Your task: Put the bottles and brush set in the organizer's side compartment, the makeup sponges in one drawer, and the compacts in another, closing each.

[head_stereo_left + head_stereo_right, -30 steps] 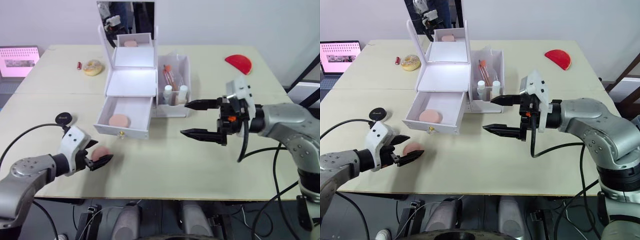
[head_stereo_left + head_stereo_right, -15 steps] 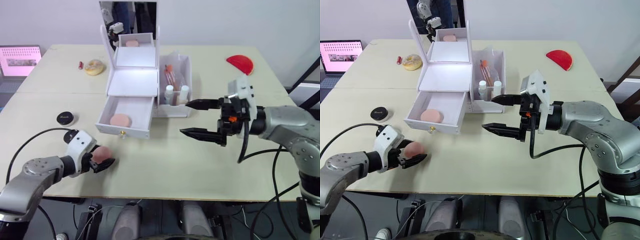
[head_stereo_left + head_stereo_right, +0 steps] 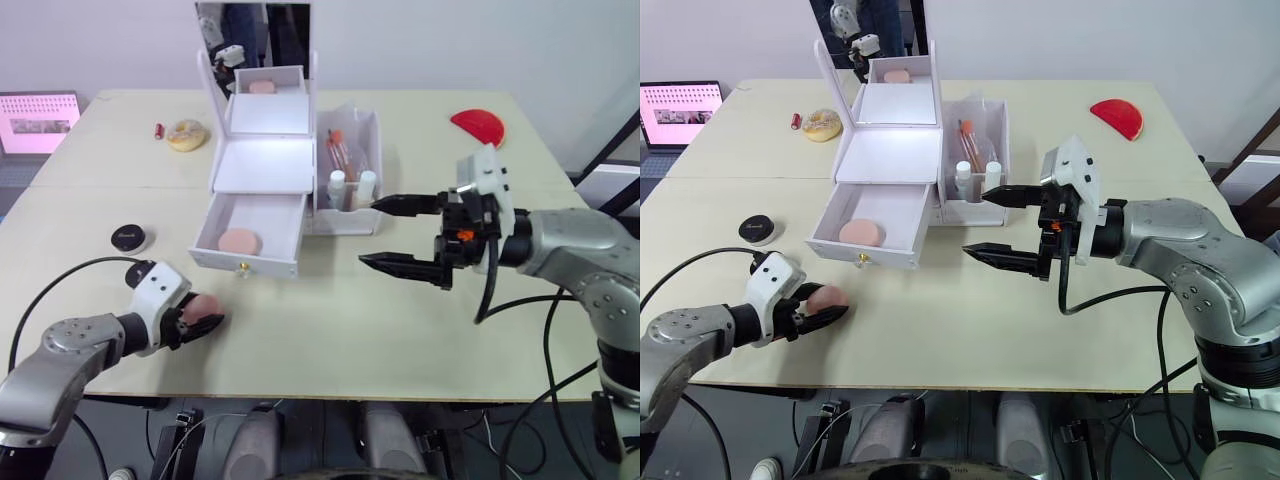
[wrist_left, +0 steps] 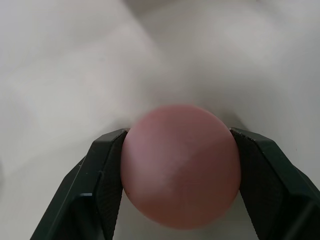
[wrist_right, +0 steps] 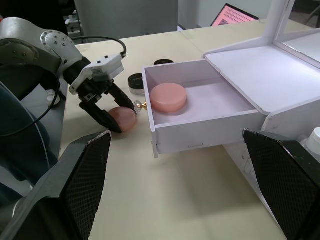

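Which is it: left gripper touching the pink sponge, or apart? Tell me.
Touching. In the left wrist view both black fingers press against the sides of the pink sponge with no gap; the right wrist view shows the left gripper closed around it.

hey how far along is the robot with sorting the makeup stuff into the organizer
Done so far: two white bottles and the brush set stand in the side compartment, and one pink sponge lies in the open drawer. In hand: the left gripper is shut on a second sponge at table level. Left: drawer that sponge, close it, then store the two black compacts. The right gripper hangs open.
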`<action>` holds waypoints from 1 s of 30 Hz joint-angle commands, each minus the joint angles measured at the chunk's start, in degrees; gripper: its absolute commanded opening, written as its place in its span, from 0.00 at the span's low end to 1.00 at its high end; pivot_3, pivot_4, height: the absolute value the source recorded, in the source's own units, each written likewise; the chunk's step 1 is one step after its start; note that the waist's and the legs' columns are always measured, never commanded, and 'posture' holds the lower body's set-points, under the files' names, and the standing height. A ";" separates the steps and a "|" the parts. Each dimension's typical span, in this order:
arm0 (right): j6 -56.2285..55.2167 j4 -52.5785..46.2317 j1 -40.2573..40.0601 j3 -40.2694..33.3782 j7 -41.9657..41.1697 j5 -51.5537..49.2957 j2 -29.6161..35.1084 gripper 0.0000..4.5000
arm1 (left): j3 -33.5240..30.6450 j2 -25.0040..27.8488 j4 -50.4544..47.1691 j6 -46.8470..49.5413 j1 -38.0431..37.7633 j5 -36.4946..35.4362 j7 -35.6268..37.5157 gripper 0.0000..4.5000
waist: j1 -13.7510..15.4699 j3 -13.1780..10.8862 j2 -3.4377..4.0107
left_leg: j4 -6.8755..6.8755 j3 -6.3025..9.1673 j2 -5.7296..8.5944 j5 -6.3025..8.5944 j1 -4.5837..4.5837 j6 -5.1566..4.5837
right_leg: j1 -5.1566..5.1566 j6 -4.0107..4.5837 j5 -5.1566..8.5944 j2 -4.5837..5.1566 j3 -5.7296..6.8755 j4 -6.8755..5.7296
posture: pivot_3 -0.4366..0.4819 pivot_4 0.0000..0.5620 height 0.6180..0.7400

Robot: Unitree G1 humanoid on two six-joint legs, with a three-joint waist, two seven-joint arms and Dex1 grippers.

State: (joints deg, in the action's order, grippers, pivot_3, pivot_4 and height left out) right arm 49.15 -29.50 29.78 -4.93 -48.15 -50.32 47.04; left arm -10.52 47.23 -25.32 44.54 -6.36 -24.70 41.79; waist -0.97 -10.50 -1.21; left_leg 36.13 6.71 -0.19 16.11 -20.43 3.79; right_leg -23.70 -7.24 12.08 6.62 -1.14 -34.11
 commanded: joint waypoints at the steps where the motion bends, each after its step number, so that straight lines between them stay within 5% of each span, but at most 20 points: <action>1: -1.06 -0.65 1.14 -0.86 -0.03 -0.32 -0.38 1.00 | -5.68 2.30 -3.02 1.05 -1.53 -3.02 2.55 0.59 | -0.02 -0.01 -0.03 | -0.01 0.00 0.00 0.00 -0.03 0.00 | -0.03 0.00 0.00 0.00 0.00 0.00 | 0.48 0.27 1.00; 7: -1.33 -0.26 1.35 -0.80 -0.30 -0.07 -0.74 1.00 | -18.67 7.78 -6.12 3.15 -4.53 -8.66 9.18 0.59 | 0.15 -0.05 -0.06 | -0.02 -0.01 0.00 0.00 -0.21 0.00 | -0.23 0.01 0.00 0.00 -0.01 -0.01 | 0.48 0.27 1.00; 14: -1.29 0.40 2.34 -0.33 -1.51 -0.14 -0.26 1.00 | -29.19 18.83 -1.91 5.74 3.32 -17.68 20.34 0.59 | 0.20 -0.12 -0.18 | 0.03 0.00 0.00 0.00 -0.43 0.00 | -0.41 0.02 -0.01 0.00 0.02 -0.02 | 0.48 0.27 1.00; 20: -0.66 1.03 4.39 -1.00 -2.79 -1.18 0.36 1.00 | -16.70 25.78 7.24 1.82 21.45 -18.62 23.53 0.59 | 0.02 -0.13 -0.14 | 0.03 0.01 0.00 -0.01 -0.72 0.00 | -0.68 0.02 -0.04 -0.01 0.03 -0.04 | 0.48 0.27 1.00; 24: -0.75 1.11 5.41 -0.63 -3.46 -0.49 1.20 1.00 | 1.79 21.03 15.73 -3.32 40.39 -13.43 29.99 0.59 | 0.20 -0.13 -0.12 | 0.03 0.01 0.00 -0.01 -0.79 0.01 | -0.72 0.00 -0.04 -0.04 0.04 -0.01 | 0.48 0.27 1.00; 30: -0.58 -0.55 5.01 -0.15 -1.56 -0.19 0.73 1.00 | 17.73 11.62 29.25 -11.98 54.57 -2.93 39.89 0.59 | -0.11 -0.13 -0.14 | 0.09 0.01 0.00 -0.04 -0.85 0.04 | -0.73 -0.07 -0.09 -0.07 0.01 -0.02 | 0.48 0.27 1.00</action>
State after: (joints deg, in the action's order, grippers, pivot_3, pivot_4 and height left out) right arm 48.76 -27.92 34.26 -4.63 -50.40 -50.36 47.76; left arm 5.52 59.14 1.80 35.55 45.73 -30.47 79.24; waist -1.08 -10.63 -1.36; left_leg 36.22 6.72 -0.18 16.07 -21.29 3.82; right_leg -24.43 -7.42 11.94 6.55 -1.13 -34.15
